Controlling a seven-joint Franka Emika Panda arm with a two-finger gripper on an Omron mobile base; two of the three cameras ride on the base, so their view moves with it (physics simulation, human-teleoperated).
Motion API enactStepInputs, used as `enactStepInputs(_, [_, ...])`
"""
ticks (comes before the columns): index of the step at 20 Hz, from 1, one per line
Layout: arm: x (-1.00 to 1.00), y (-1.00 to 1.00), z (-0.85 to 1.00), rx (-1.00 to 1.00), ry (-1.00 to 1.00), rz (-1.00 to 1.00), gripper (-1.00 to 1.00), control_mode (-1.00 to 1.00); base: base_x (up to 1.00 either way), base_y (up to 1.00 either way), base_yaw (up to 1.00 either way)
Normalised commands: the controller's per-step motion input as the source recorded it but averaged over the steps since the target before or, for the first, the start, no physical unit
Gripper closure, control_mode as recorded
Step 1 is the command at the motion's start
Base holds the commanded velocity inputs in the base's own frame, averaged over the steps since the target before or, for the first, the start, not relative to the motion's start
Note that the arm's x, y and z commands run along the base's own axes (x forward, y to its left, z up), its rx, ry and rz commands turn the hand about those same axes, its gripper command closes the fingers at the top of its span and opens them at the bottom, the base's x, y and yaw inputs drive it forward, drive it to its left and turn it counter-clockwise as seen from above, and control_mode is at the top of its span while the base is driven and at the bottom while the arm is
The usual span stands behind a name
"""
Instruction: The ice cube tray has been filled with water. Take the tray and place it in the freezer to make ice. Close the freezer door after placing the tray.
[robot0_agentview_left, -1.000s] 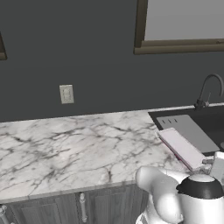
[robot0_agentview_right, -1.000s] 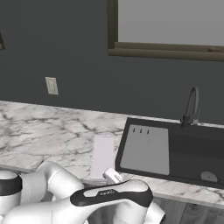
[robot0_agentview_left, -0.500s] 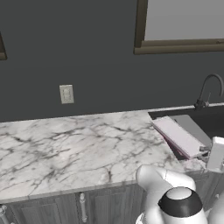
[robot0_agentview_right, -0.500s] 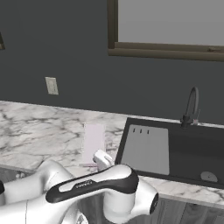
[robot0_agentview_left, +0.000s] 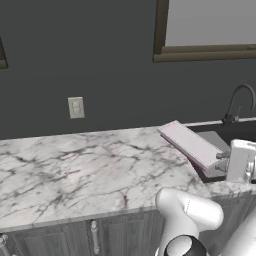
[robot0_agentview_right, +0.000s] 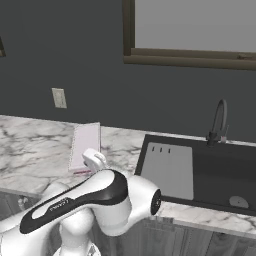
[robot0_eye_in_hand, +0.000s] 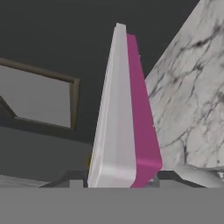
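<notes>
Above the marble counter (robot0_agentview_left: 75, 175), beside the sink (robot0_agentview_right: 220, 170), my gripper (robot0_agentview_left: 227, 162) is clamped on 1 end of the ice cube tray (robot0_agentview_left: 190, 144), lifted and tilted. Recommendation: level it before carrying, or water spills.

Tray (robot0_agentview_right: 85, 146) held above marble counter (robot0_agentview_right: 30, 145), left of sink (robot0_agentview_right: 220, 170)

Arm (robot0_agentview_right: 95, 200): glossy white rounded link shells, black band along the upper link with small pale lettering, dark circular joint caps, boxy white end effector (robot0_agentview_left: 240, 161) housing.
</notes>
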Motion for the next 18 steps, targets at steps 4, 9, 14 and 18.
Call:
enactStepInputs(4, [0.00,0.18,0.49,-0.01,0.00,0.12,1.00,-1.00,0.00,0.00,0.00])
enactStepInputs(9, [0.00,0.06,0.32,0.00,0.03,0.18,1.00,-1.00,0.00,0.00,0.00])
enactStepInputs(14, [0.00,0.29,0.05,0.00,0.07,0.19,1.00,-1.00,0.00,0.00,0.00])
enactStepInputs(18, [0.00,0.06,0.00,0.00,0.00,0.04,1.00,1.00,-0.14,0.15,0.13])
